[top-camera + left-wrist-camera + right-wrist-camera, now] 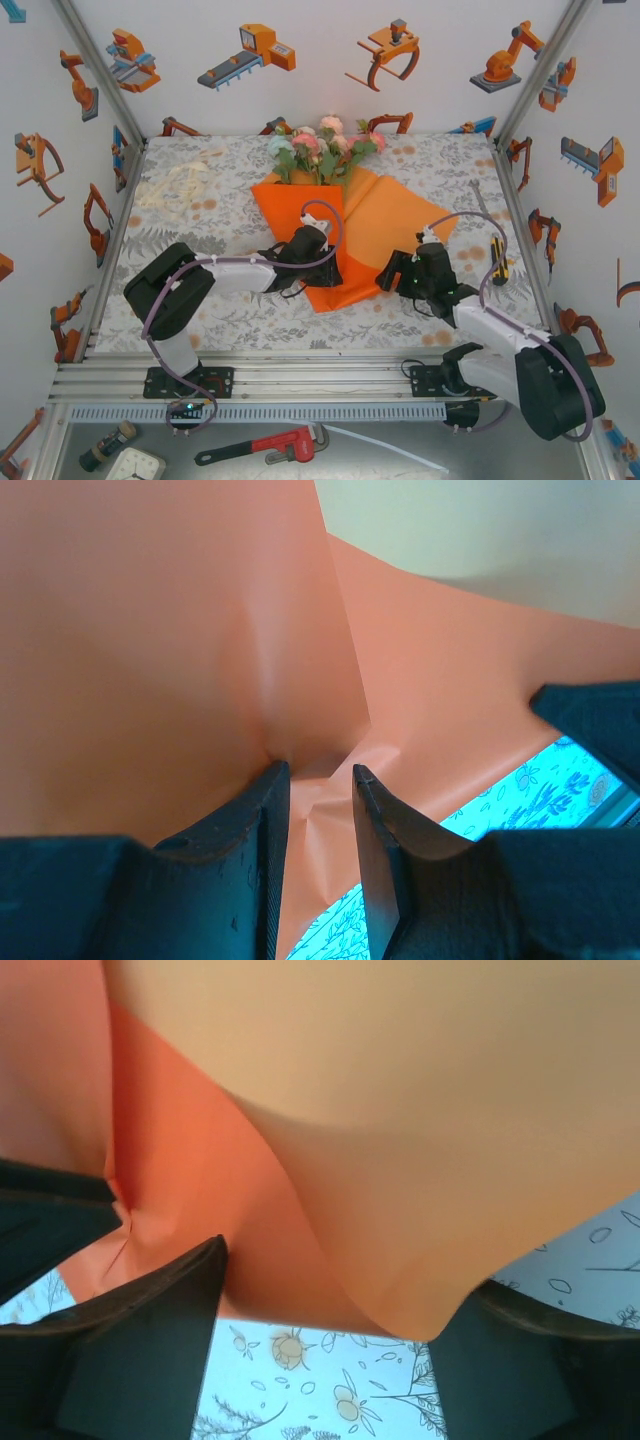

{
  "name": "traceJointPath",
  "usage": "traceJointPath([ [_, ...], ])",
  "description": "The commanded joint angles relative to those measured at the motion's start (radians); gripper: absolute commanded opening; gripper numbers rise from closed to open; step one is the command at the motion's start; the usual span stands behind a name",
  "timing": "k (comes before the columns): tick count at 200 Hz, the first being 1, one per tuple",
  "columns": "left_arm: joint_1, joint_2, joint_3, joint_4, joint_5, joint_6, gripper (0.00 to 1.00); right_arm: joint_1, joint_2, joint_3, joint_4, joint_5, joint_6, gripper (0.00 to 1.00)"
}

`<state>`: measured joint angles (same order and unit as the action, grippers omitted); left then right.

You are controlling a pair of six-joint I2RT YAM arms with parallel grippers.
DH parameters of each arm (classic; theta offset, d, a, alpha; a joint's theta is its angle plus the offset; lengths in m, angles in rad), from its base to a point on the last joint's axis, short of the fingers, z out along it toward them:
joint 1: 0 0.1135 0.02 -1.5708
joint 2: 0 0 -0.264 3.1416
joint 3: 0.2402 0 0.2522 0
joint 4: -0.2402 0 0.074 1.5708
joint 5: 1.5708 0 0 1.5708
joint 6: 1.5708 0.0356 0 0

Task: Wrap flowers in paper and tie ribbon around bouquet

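The orange paper (pixel 385 215) lies in the middle of the table, its left half folded over the stems of the flowers (pixel 322 145), whose pink and mint blooms stick out at the far end. My left gripper (pixel 320 264) is part open at a creased fold of the paper (pixel 150 630) near its lower tip, and the crease sits between the fingertips of that gripper (pixel 320 772). My right gripper (pixel 393 271) stands open at the paper's lower right edge. A lifted flap of paper (pixel 400 1110) curves above this gripper (pixel 340 1280). The cream ribbon (pixel 175 186) lies loose at the far left.
A floral-print cloth (pixel 220 305) covers the table. A yellow-and-black tool (pixel 498 262) and a thin rod (pixel 480 200) lie at the right edge. Printed walls close the table in on three sides. A red wrench (pixel 265 448) lies below the front rail.
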<state>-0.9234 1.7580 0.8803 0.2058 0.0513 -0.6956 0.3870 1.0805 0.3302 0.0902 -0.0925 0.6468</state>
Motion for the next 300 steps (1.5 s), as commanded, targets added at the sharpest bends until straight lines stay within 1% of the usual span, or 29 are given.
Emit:
traceJointPath([
  [1,0.0,0.022,-0.001,-0.042,-0.045,0.001,0.35,0.003,0.031,0.002,-0.036,0.136,0.03,0.59],
  [14,0.0,0.022,-0.001,-0.045,-0.049,-0.001,0.35,0.003,0.032,0.015,-0.062,0.15,0.023,0.51],
  [31,0.0,0.021,-0.004,-0.04,-0.051,-0.005,0.35,0.015,0.035,0.013,-0.025,0.093,-0.008,0.43],
  [42,0.0,0.024,-0.006,-0.039,-0.051,-0.008,0.35,0.043,0.041,0.031,-0.04,0.091,-0.036,0.34],
  [49,0.0,0.027,-0.004,-0.039,-0.051,-0.009,0.35,0.073,0.045,0.056,-0.077,0.123,-0.056,0.29],
  [72,0.0,0.033,-0.004,-0.034,-0.05,-0.012,0.35,0.191,0.037,0.12,-0.173,0.265,-0.134,0.16],
  [80,0.0,0.037,-0.004,-0.034,-0.048,-0.011,0.35,0.229,0.03,0.139,-0.194,0.3,-0.154,0.14],
  [97,0.0,0.043,-0.007,-0.029,-0.048,-0.014,0.35,0.287,0.028,0.176,-0.207,0.325,-0.197,0.15],
  [114,0.0,0.05,-0.009,-0.022,-0.045,-0.019,0.35,0.326,0.067,0.223,-0.199,0.276,-0.235,0.22],
  [122,0.0,0.052,-0.008,-0.02,-0.044,-0.021,0.35,0.346,0.092,0.249,-0.206,0.268,-0.243,0.27],
  [137,0.0,0.045,-0.012,-0.02,-0.041,-0.021,0.35,0.357,0.131,0.303,-0.249,0.287,-0.221,0.46],
  [144,0.0,0.039,-0.015,-0.021,-0.045,-0.02,0.35,0.357,0.138,0.326,-0.282,0.32,-0.207,0.51],
  [161,0.0,0.022,-0.025,-0.028,-0.05,-0.011,0.35,0.357,0.129,0.364,-0.378,0.466,-0.19,0.52],
  [171,0.0,0.017,-0.029,-0.032,-0.047,0.004,0.35,0.355,0.106,0.363,-0.403,0.525,-0.195,0.52],
  [180,-0.001,0.015,-0.027,-0.04,-0.038,0.023,0.35,0.354,0.081,0.354,-0.418,0.557,-0.193,0.53],
  [190,-0.001,0.018,-0.019,-0.062,-0.041,0.039,0.34,0.351,0.049,0.339,-0.426,0.576,-0.18,0.58],
  [196,-0.002,0.021,-0.015,-0.076,-0.047,0.045,0.34,0.346,0.03,0.328,-0.428,0.576,-0.169,0.59],
  [204,-0.003,0.023,-0.011,-0.088,-0.055,0.053,0.34,0.335,0.005,0.309,-0.415,0.553,-0.162,0.56],
  [212,-0.003,0.025,-0.006,-0.103,-0.067,0.059,0.35,0.324,-0.015,0.283,-0.389,0.528,-0.157,0.49],
  [216,-0.003,0.026,-0.005,-0.111,-0.074,0.064,0.34,0.321,-0.024,0.268,-0.376,0.524,-0.152,0.44],
  [229,-0.007,0.031,0.004,-0.144,-0.1,0.085,0.35,0.314,-0.047,0.229,-0.337,0.531,-0.151,0.2],
  [233,-0.008,0.031,0.007,-0.156,-0.111,0.093,0.34,0.311,-0.053,0.225,-0.333,0.544,-0.152,0.15],
  [237,-0.01,0.032,0.01,-0.166,-0.122,0.102,0.35,0.31,-0.057,0.22,-0.33,0.554,-0.154,0.12],
  [247,-0.012,0.034,0.017,-0.191,-0.138,0.127,0.34,0.299,-0.064,0.217,-0.325,0.553,-0.165,0.11],
  [265,-0.015,0.049,0.04,-0.231,-0.137,0.157,0.35,0.272,-0.069,0.22,-0.298,0.456,-0.201,0.11],
  [287,-0.025,0.065,0.062,-0.239,-0.128,0.166,0.37,0.266,-0.075,0.224,-0.254,0.392,-0.19,0.11],
  [294,-0.03,0.07,0.069,-0.24,-0.132,0.165,0.38,0.266,-0.074,0.224,-0.226,0.346,-0.196,0.11],
  [300,-0.033,0.073,0.073,-0.24,-0.139,0.163,0.39,0.266,-0.072,0.226,-0.196,0.279,-0.211,0.12],
])
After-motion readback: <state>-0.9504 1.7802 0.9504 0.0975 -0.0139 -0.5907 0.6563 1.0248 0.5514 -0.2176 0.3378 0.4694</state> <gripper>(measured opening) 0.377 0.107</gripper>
